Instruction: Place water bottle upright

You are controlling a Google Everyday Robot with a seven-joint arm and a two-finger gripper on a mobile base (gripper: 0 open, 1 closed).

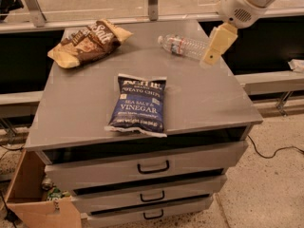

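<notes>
Blue bag (137,104) reads "SEA SALT & VINEGAR" — gripper (210,57) beside water bottle (183,45).

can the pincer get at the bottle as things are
Probably yes: the pincer hangs by the bottle, which lies on its side; nothing sits between them, and the blue bag and brown bag lie clear.

Robot lab — hand (211,52) over drawer cabinet (204,99), floor cable (275,152).
</notes>
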